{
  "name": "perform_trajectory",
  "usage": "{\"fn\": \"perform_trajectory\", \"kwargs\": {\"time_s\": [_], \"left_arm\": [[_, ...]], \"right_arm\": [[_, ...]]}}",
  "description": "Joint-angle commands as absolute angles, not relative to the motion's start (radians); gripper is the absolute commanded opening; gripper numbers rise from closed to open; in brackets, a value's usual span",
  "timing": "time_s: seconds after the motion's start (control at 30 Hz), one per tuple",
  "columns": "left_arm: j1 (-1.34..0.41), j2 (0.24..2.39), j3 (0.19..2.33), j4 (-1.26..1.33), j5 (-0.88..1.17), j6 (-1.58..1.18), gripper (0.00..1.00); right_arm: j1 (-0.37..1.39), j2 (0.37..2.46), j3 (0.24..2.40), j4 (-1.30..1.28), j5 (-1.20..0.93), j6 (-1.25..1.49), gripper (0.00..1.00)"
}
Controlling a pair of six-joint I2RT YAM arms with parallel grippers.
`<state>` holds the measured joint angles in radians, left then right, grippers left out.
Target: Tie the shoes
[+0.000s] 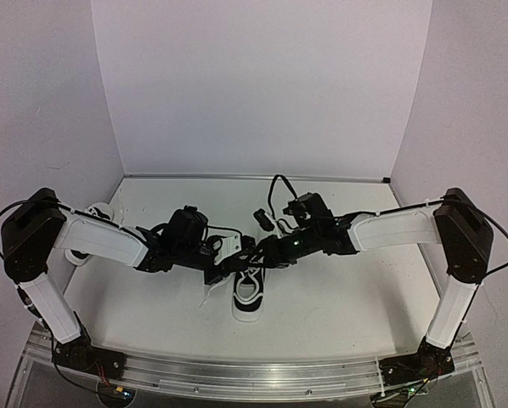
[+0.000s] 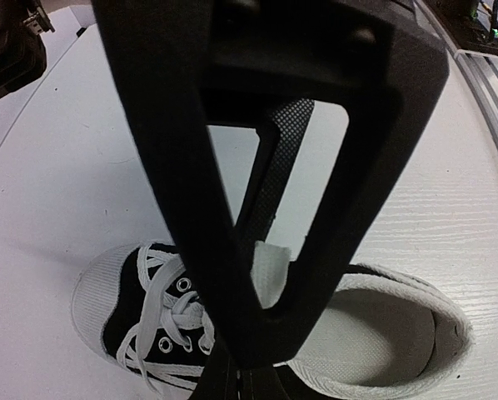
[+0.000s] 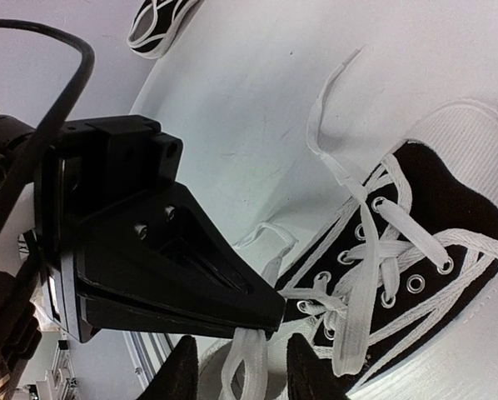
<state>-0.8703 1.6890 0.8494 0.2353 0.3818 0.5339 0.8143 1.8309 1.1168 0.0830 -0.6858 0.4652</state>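
The left gripper [image 2: 249,354] fills its own wrist view, its two black fingers pressed together at the tips just above the tongue of the nearer shoe [image 2: 149,317]. I cannot tell whether a lace is pinched between them. That shoe stands on the table [image 1: 339,306] midway between the arms, under both tools. The right gripper [image 3: 245,371] hangs over the same spot with its jaws partly apart, and a white strand runs through the gap without being clamped. The laces [image 3: 361,275] are threaded and crossed through the eyelets, and I see a first knot but no finished bow, and one loose end [image 3: 328,108] trails flat on the table beside the toe. The second shoe [image 3: 157,21] lies well apart near the far left. I judge the task under way: the first knot is formed and the bow is being made, and the other shoe awaits.
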Motion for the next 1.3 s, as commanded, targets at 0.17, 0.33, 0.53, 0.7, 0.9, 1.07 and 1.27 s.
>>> {"fn": "perform_trajectory", "kwargs": {"time_s": [0.17,0.33,0.53,0.7,0.9,1.07,1.27], "left_arm": [[-0.868,1.688,0.892,0.236,0.387,0.541,0.00],[-0.867,1.684,0.891,0.231,0.367,0.528,0.07],[-0.785,1.613,0.883,0.206,0.310,0.349,0.42],[-0.709,1.565,0.881,0.167,0.206,0.171,0.53],[-0.681,1.691,1.015,-0.014,-0.141,-0.006,0.62],[-0.679,1.856,1.171,-0.221,-0.210,-0.088,0.54],[-0.678,1.931,1.217,-0.283,-0.230,-0.170,0.51]], "right_arm": [[0.825,1.853,1.169,0.074,-0.674,0.449,0.11],[0.827,1.850,1.171,0.074,-0.678,0.451,0.00],[0.827,1.823,1.162,0.066,-0.654,0.456,0.00],[0.826,1.826,1.165,0.056,-0.646,0.453,0.00],[0.827,1.830,1.170,0.055,-0.640,0.455,0.00],[0.826,1.830,1.173,0.050,-0.635,0.456,0.00],[0.827,1.827,1.167,0.050,-0.629,0.456,0.00]]}}
